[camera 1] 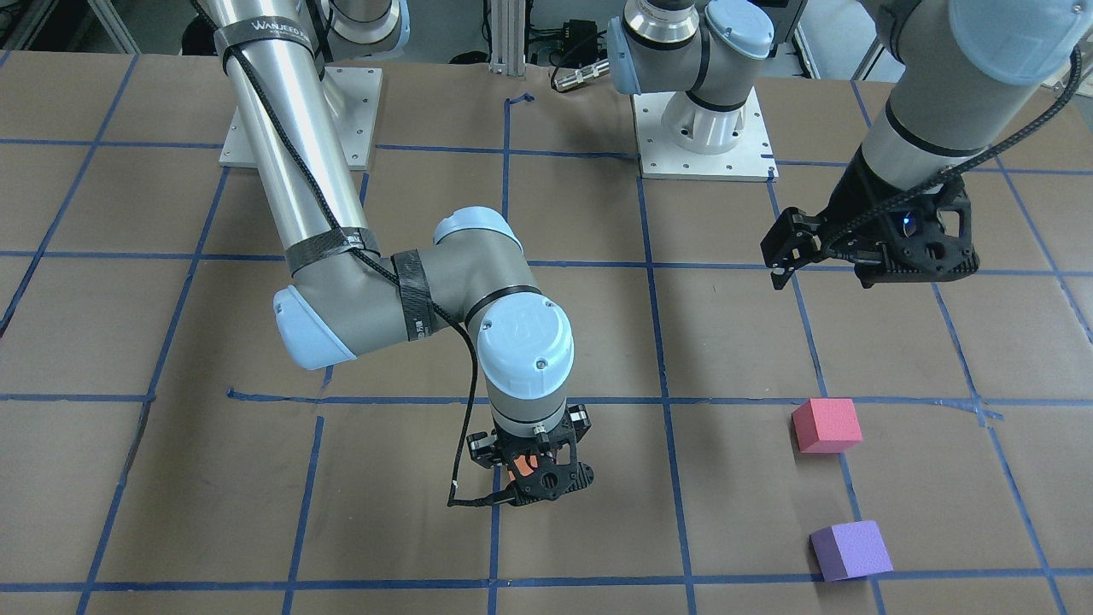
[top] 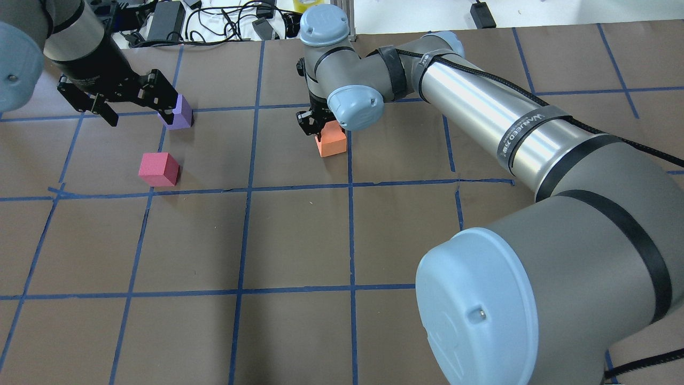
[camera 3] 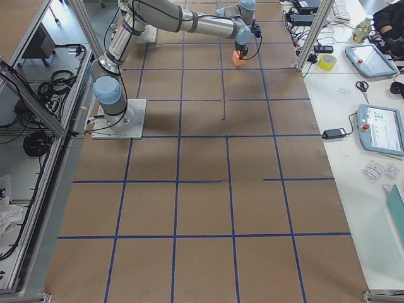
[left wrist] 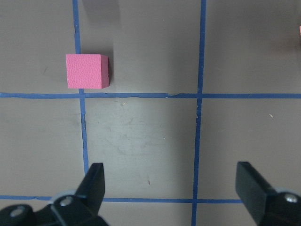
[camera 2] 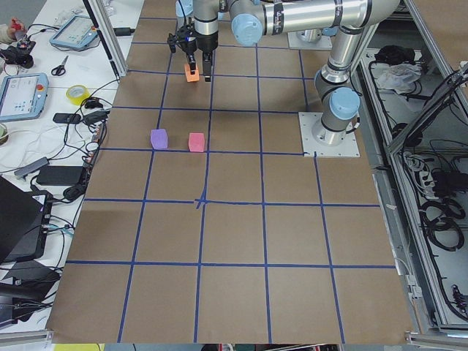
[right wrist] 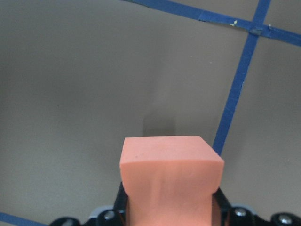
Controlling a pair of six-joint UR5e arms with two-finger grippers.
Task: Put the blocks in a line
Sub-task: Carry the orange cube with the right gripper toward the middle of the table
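Note:
My right gripper (camera 1: 529,478) is shut on the orange block (right wrist: 171,174) and holds it low over the brown table, near a blue tape line; the block also shows in the overhead view (top: 332,141). The pinkish-red block (camera 1: 826,424) and the purple block (camera 1: 850,549) lie apart on the table on my left side. My left gripper (left wrist: 171,176) is open and empty, raised above the table near these two blocks. The pinkish-red block (left wrist: 87,71) lies ahead of it. In the overhead view the left gripper (top: 141,107) partly covers the purple block (top: 181,113).
The table (top: 299,240) is brown with a grid of blue tape lines. The two arm bases (camera 1: 704,128) stand on white plates at the robot's edge. Cables and devices (top: 224,21) lie beyond the far edge.

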